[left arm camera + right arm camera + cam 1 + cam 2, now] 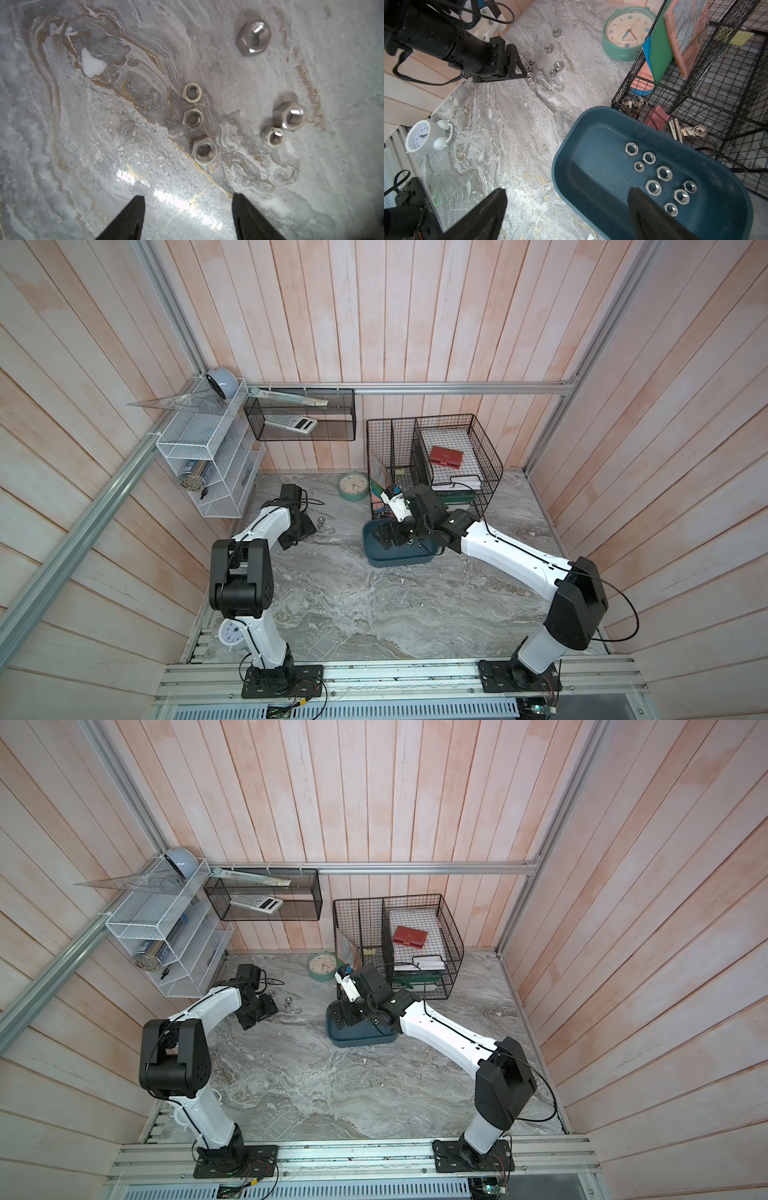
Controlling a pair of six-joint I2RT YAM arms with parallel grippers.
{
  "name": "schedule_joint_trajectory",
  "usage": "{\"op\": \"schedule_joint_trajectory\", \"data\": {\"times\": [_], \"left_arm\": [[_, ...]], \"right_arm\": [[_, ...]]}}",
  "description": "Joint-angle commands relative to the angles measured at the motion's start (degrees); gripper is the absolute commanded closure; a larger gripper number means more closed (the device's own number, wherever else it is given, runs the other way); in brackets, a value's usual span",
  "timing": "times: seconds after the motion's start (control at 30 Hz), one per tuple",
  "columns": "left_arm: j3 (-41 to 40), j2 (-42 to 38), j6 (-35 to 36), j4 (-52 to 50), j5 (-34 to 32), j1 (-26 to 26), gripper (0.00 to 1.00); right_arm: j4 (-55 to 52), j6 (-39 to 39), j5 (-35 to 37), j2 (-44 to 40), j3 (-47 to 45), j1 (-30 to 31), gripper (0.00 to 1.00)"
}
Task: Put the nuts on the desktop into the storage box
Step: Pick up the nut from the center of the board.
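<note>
Well, in a top view the round green clock (353, 486) stands at the back of the desktop (374, 605), just left of the black wire organiser (490, 456), whose floor holds binder clips (693, 132) (one of them pink). A white alarm clock (230, 632) sits lower left, beside the left arm's base. The storage box (399, 561) lies mid-frame, just in front of the organiser, and the right arm's wrist hides much of it from above. Eight nuts (664, 173) lie flat on its floor. The right gripper (566, 188) hangs over the box's rim, fingers spread wide and empty. Seven loose nuts (204, 150) lie left of centre on the desktop, with the left gripper (187, 195) just short of them, fingers apart and holding nothing.
</note>
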Motion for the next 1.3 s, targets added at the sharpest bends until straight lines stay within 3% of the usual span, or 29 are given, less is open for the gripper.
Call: {"op": "schedule_joint_trajectory", "data": {"times": [0.0, 0.3, 0.8, 0.9, 1.07, 1.27], "left_arm": [[2.65, 1.89, 1.01, 1.63, 0.1, 0.65, 0.38], [4.6, 5.84, 1.54, 2.31, 0.92, 0.74, 0.5], [6.38, 9.5, 1.98, 2.8, 2.81, 0.65, 0.52], [6.54, 10.08, 2.13, 2.74, 2.69, 0.65, 0.55], [6.18, 9.8, 2.24, 2.91, 2.52, 0.48, 0.71], [5.6, 7.71, 2.14, 2.5, 1.55, -0.13, 0.76]], "right_arm": [[-1.5, -0.81, 1.59, 0.45, 1.6, 0.39, 0.02], [-1.98, -0.54, 2.71, -0.13, 1.03, 0.36, 0.02], [-2.2, 0.16, 3.95, -1.48, -0.42, 0.34, 0.02], [-2.35, 0.25, 4.21, -1.72, -0.78, 0.38, 0.02], [-2.11, 0.34, 4.72, -2.17, -1.22, 0.41, 0.02], [-1.86, 0.51, 4.57, -2.18, -1.4, 0.34, 0.02]]}}
